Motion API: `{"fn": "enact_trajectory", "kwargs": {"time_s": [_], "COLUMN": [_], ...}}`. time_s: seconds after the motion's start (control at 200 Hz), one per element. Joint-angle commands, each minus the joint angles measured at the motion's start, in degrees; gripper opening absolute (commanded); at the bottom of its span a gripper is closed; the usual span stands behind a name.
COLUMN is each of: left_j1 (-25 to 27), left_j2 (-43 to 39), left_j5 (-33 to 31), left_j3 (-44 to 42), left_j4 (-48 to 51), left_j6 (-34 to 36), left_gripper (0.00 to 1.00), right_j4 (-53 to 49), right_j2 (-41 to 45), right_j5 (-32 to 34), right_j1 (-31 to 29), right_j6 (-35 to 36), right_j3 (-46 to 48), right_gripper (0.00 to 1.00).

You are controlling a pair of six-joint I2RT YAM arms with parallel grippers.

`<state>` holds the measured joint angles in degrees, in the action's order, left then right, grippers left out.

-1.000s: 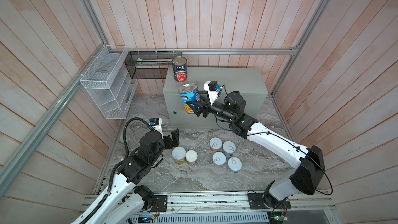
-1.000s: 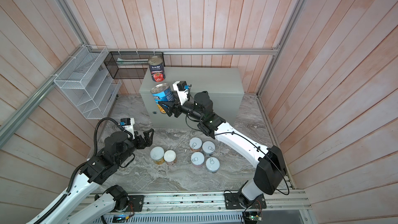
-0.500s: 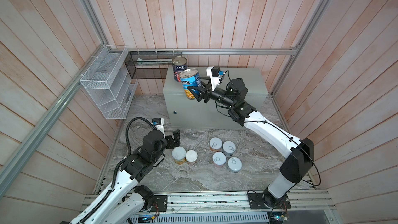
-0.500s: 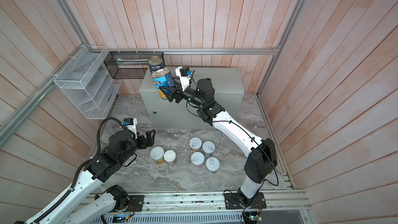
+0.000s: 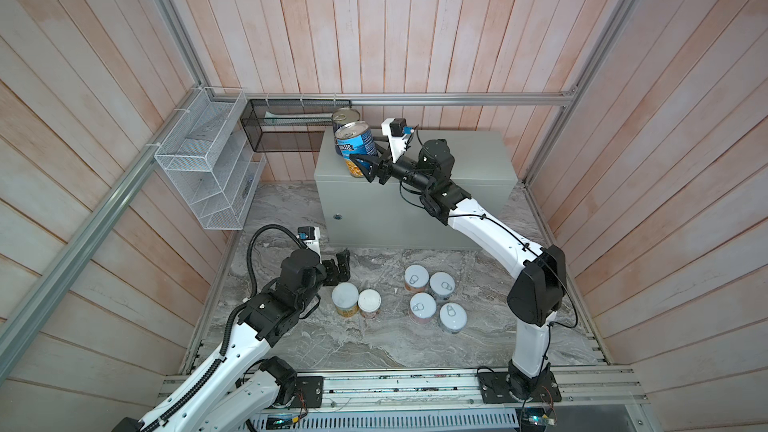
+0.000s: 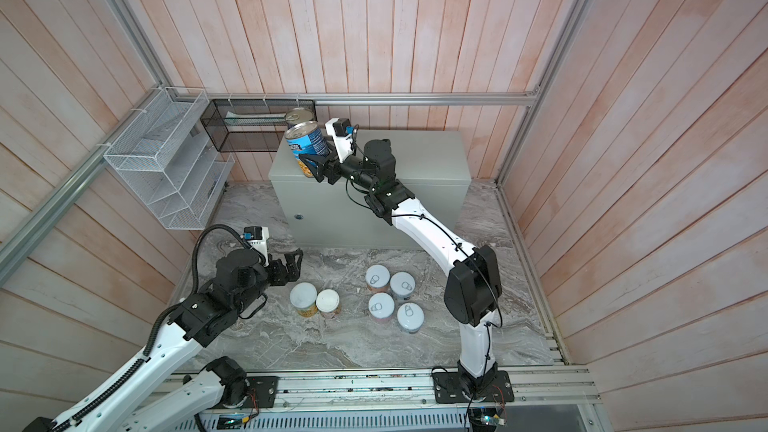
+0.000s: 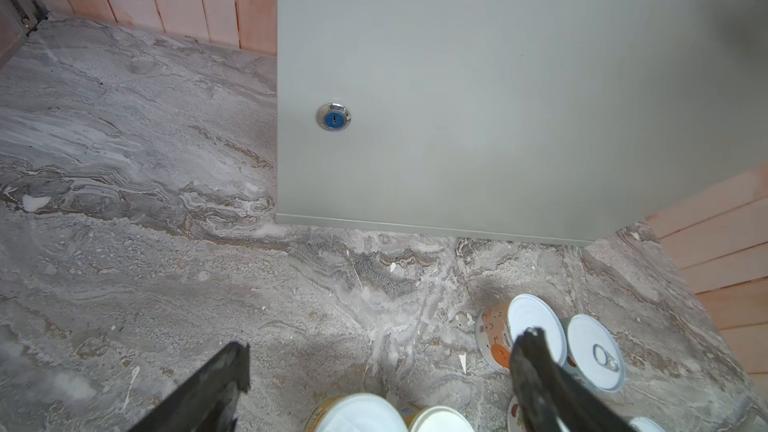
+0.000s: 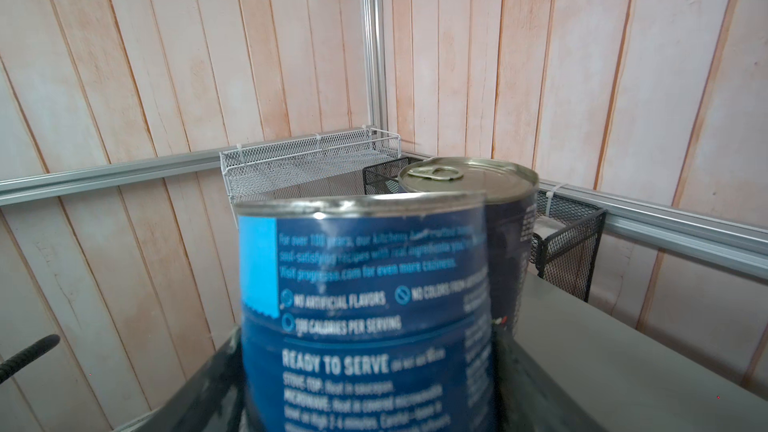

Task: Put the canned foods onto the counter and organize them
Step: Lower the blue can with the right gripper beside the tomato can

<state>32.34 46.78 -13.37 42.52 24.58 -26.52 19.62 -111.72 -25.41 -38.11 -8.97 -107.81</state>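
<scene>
My right gripper (image 5: 365, 164) is shut on the blue Progresso can (image 5: 355, 144), gripping its lower half; the label fills the right wrist view (image 8: 361, 305). The can hangs slightly tilted over the left front corner of the grey-green counter (image 5: 469, 160); whether it touches the top I cannot tell. Just behind it a second tall metal-topped can (image 5: 344, 115) stands on the counter's back left corner. On the marble floor stand two white-lidded cans (image 5: 345, 297) and several short pull-tab cans (image 5: 432, 288). My left gripper (image 5: 338, 268) hovers open and empty just above the white-lidded pair (image 7: 357, 413).
A white wire rack (image 5: 208, 172) hangs on the left wall. A black mesh basket (image 5: 286, 126) sits just left of the counter, close behind the cans. The counter's lock (image 7: 333, 117) faces the left gripper. Wooden walls close in on three sides.
The right arm has lifted the blue can from in front of the counter up and back to its left end, beside the other tall can. The left arm barely shifted.
</scene>
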Motion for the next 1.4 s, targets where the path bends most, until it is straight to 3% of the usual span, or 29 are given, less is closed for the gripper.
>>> {"fn": "enact_trajectory", "kwargs": {"time_s": [0.0, 0.765, 1.135, 1.395], "left_j1": [-0.32, -0.26, -0.26, -0.28], "left_j2": [0.64, 3.54, 3.82, 3.73], "left_j5": [-0.01, 0.97, 2.44, 2.73], "left_j3": [1.33, 0.98, 1.13, 0.92], "left_j4": [-1.1, -3.12, -2.87, -2.63], "left_j6": [1.12, 0.97, -0.1, -0.4], "left_gripper": [1.0, 1.0, 1.0, 1.0], "right_j4": [7.87, 12.13, 8.36, 6.05], "right_j2": [-0.2, -4.52, -9.51, -9.57], "right_j5": [1.01, 1.51, 4.06, 4.8], "right_j1": [0.03, -0.9, -1.38, -1.06], "right_j6": [0.86, -0.28, 2.05, 1.18], "right_j3": [-5.73, -0.31, -4.21, -4.44], "right_gripper": [0.65, 0.67, 0.68, 0.79]}}
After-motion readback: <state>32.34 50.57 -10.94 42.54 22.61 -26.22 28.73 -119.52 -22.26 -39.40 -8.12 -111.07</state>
